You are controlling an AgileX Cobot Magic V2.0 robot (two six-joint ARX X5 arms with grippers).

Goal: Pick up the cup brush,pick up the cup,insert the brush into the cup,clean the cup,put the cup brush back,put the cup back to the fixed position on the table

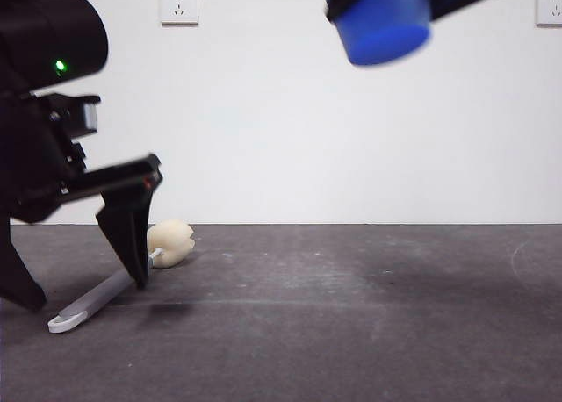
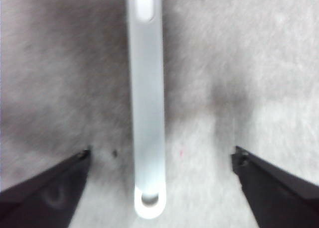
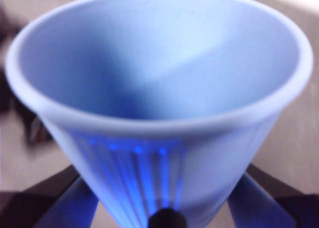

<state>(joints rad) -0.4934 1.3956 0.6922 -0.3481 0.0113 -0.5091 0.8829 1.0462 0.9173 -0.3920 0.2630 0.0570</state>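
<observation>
at the front view's top edge, cup (image 1: 384, 25) half cropped in right tool (image 3: 164, 215)'s pinch; left tool (image 2: 162, 161) spread astride brush (image 2: 146, 103)

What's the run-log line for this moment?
left gripper: open over cup brush on table | right gripper: holds cup aloft

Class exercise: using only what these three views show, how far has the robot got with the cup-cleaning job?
The cup looks picked up: the right end effector holds it high above the table. In hand: the left end effector is open, its jaws on either side of the cup brush, which lies on the table ungrasped. Left: returning the cup.
</observation>
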